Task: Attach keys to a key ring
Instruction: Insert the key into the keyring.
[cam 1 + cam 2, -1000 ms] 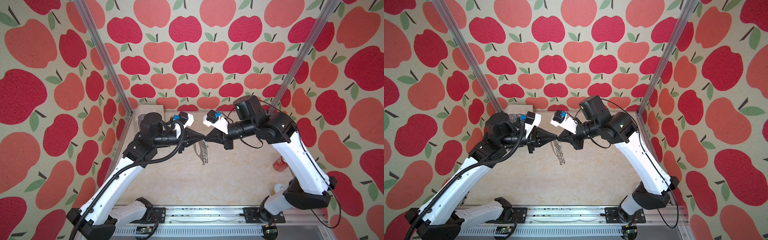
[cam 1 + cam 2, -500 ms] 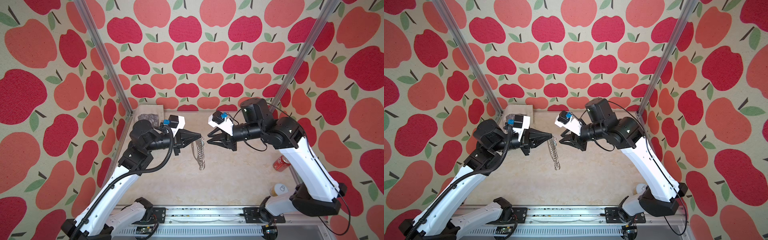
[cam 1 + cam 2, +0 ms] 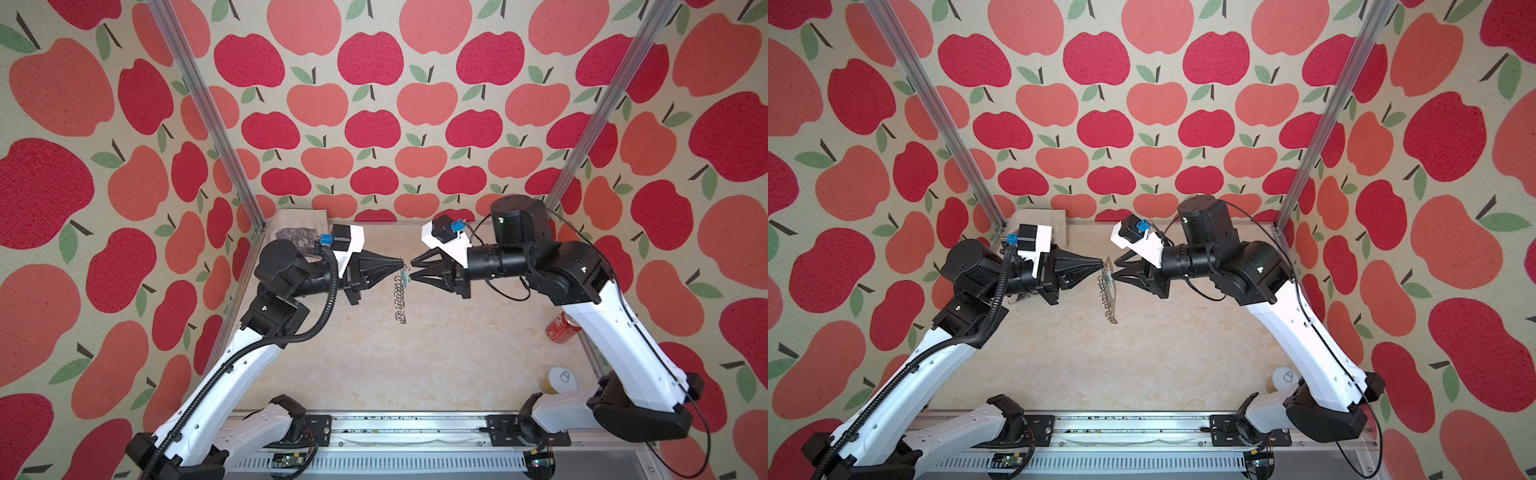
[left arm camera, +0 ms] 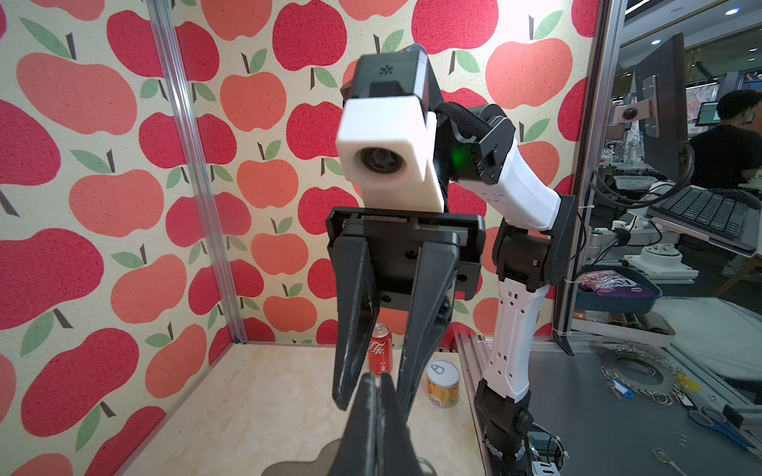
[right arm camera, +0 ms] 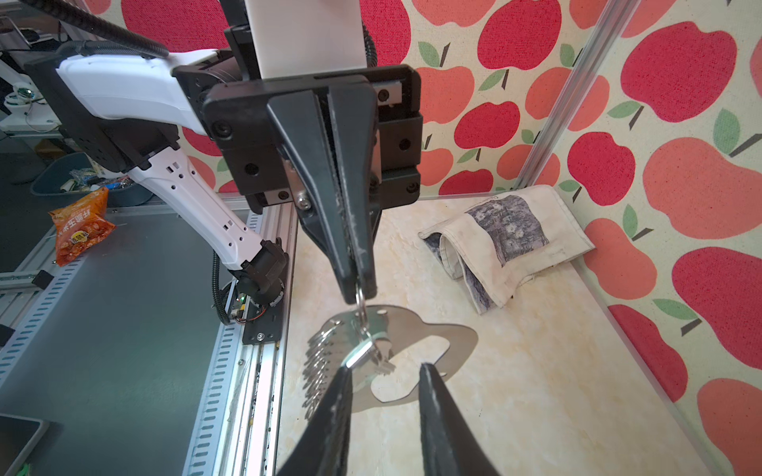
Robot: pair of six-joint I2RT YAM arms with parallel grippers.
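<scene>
I record, on my right, a red soda can upright on the beige desk, with a pull-tab tin near it, not touching. In my far left corner lies a folded cream cloth bag with a dark floral print. Apple-patterned walls enclose three sides. An orange snack packet lies off the desk.

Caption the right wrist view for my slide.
Left gripper dangles the key ring by one wire ring, facing the open right gripper.
</scene>
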